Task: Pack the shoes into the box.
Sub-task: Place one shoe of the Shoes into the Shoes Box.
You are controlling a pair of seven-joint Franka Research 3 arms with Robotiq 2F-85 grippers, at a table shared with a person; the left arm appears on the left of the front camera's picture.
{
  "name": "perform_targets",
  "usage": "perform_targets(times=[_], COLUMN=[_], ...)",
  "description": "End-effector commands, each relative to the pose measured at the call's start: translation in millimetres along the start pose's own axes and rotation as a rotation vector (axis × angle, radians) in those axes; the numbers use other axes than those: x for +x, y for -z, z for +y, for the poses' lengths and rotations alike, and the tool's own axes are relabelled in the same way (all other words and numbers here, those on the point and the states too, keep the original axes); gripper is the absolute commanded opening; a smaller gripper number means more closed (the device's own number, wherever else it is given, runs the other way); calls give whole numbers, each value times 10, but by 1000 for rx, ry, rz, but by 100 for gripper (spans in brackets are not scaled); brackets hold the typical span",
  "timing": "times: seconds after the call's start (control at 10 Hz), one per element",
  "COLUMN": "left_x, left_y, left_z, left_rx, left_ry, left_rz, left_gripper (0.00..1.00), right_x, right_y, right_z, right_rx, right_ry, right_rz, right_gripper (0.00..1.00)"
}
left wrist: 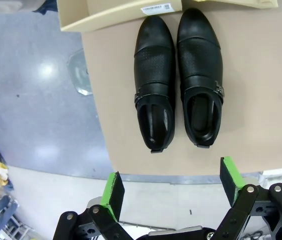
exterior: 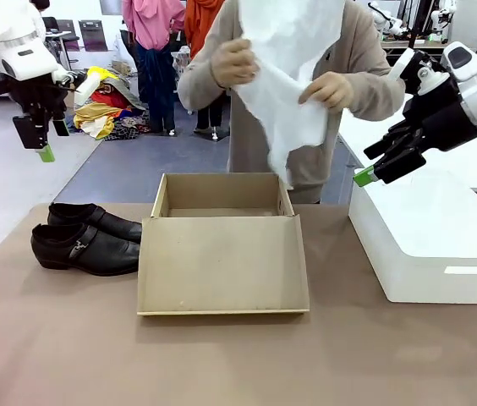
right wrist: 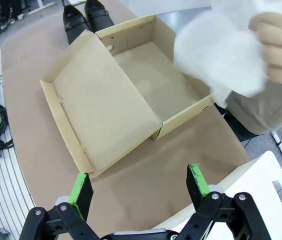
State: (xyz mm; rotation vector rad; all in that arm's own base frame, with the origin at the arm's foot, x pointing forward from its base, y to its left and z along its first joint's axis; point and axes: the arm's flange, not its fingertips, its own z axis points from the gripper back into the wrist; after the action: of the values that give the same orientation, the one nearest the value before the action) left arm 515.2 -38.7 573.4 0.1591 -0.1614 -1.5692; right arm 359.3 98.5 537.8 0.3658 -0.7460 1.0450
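Observation:
Two glossy black shoes [exterior: 86,237] lie side by side at the table's left, toes toward the tan cardboard box [exterior: 222,254]; from the left wrist they [left wrist: 178,75] show buckles and open tops. The box [right wrist: 131,90] stands open and bare inside, its flap lid folded flat toward me. A person at the far side holds white tissue paper [exterior: 285,68] in both hands above the box. My left gripper [left wrist: 170,185] hangs open high above the shoes, also seen at upper left [exterior: 40,139]. My right gripper [right wrist: 138,185] [exterior: 374,169] is open in the air, right of the box.
A large white block [exterior: 429,241] sits on the table at the right, beneath my right arm. The brown table [exterior: 222,364] has free room in front of the box. Clothes lie piled on the floor behind, with other people standing farther back.

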Motion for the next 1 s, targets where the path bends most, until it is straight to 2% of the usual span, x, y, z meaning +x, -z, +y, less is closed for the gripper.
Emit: perform_targets(times=[0.0,0.5,0.7,0.9], left_x=[-33,-178,-250,-330], left_y=[-13,199,385,513], left_z=[-24,298,489,642], left_rx=[1,-37,-87,-92], left_ry=[-4,-82,-63,-38], left_rz=[-3,-54,-68,-34], left_gripper=[100,100,100,100], right_x=[-3,-3,-3,-3], right_y=[14,14,14,14], right_z=[-26,-26,-26,-26], right_rx=[12,12,12,12], right_ry=[-10,-10,-10,-10], right_rz=[-18,-18,-18,-18], right_gripper=[100,100,100,100])
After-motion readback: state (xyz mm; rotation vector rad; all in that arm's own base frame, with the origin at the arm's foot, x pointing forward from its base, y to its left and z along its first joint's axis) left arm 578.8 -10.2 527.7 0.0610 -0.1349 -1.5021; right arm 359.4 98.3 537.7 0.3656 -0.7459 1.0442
